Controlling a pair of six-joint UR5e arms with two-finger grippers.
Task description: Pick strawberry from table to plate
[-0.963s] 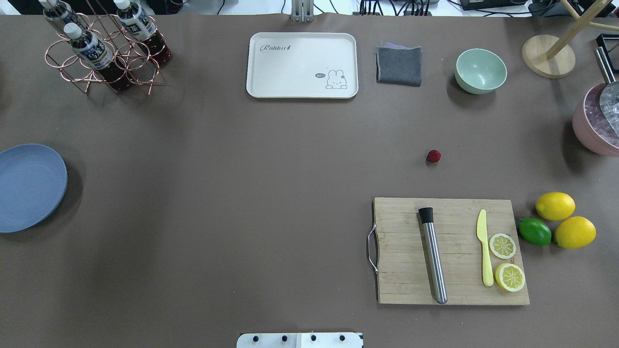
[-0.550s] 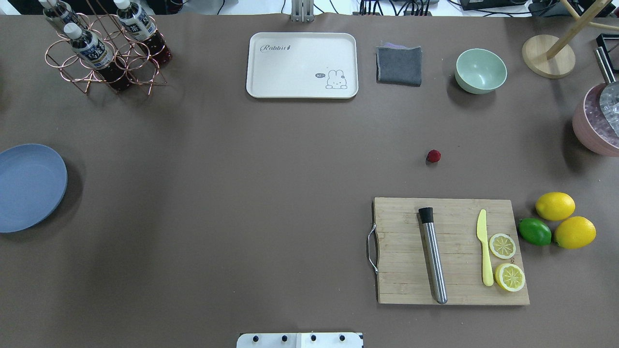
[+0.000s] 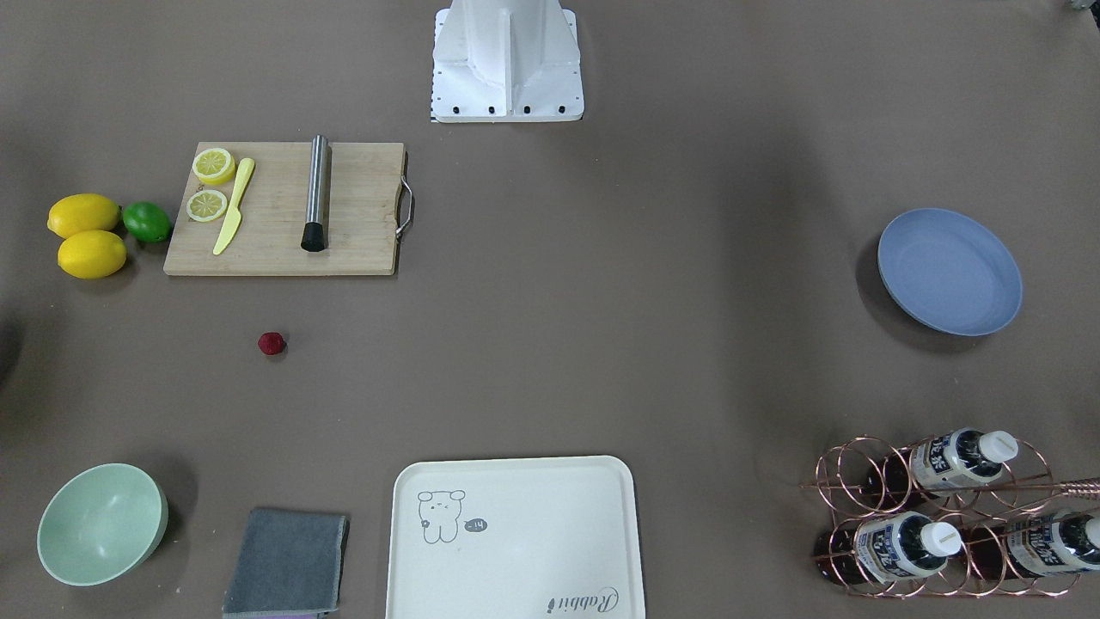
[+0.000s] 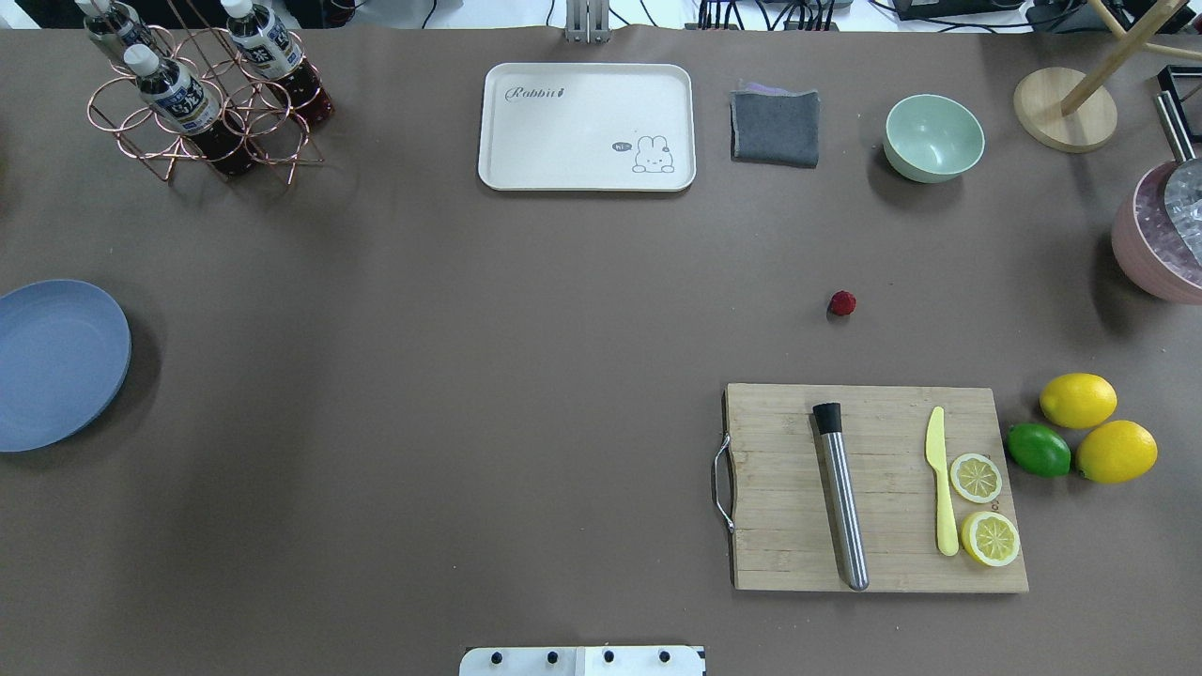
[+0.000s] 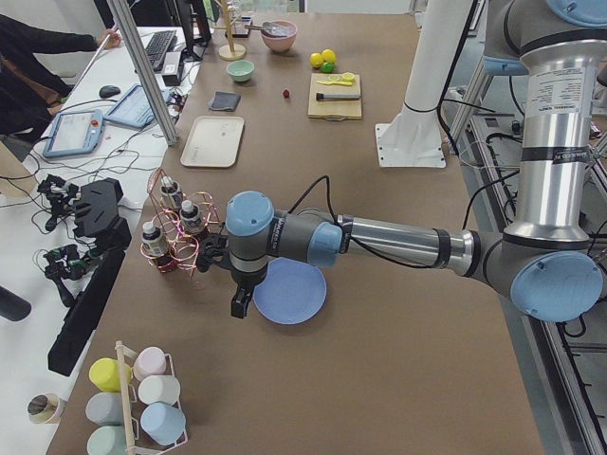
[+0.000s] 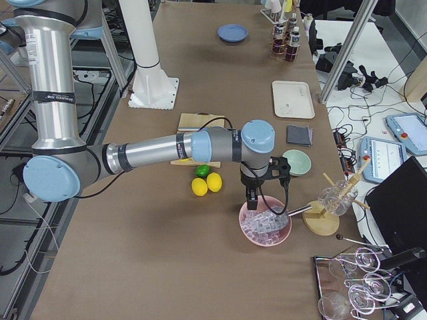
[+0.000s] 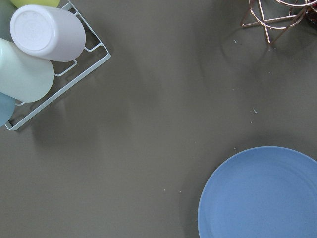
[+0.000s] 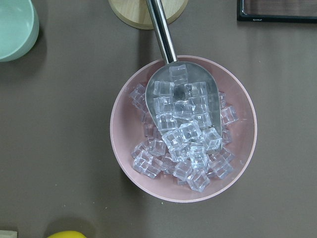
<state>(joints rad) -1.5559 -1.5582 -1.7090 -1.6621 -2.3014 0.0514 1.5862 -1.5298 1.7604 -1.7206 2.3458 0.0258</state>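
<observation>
The strawberry (image 4: pixel 842 302) (image 3: pixel 271 343), tiny and dark red, lies alone on the grey-brown table (image 4: pixel 470 376), just beyond the cutting board. At the table's far left edge sits the blue plate (image 4: pixel 56 361) (image 3: pixel 950 271) (image 7: pixel 262 193), with nothing on it. My left gripper (image 5: pixel 241 305) hangs just beside the plate (image 5: pixel 289 292), at its outer rim. My right gripper (image 6: pixel 251 199) hovers over a pink bowl of ice at the opposite end. Both show only in the side views, so I cannot tell whether they are open or shut.
A wooden cutting board (image 4: pixel 873 488) holds a muddler, a yellow knife and lemon slices. Two lemons and a lime (image 4: pixel 1038 450) lie to its right. A cream tray (image 4: pixel 587 127), grey cloth (image 4: pixel 775 127), green bowl (image 4: pixel 932 137) and bottle rack (image 4: pixel 202 94) line the far side. The pink ice bowl (image 8: pixel 183 129) holds a scoop.
</observation>
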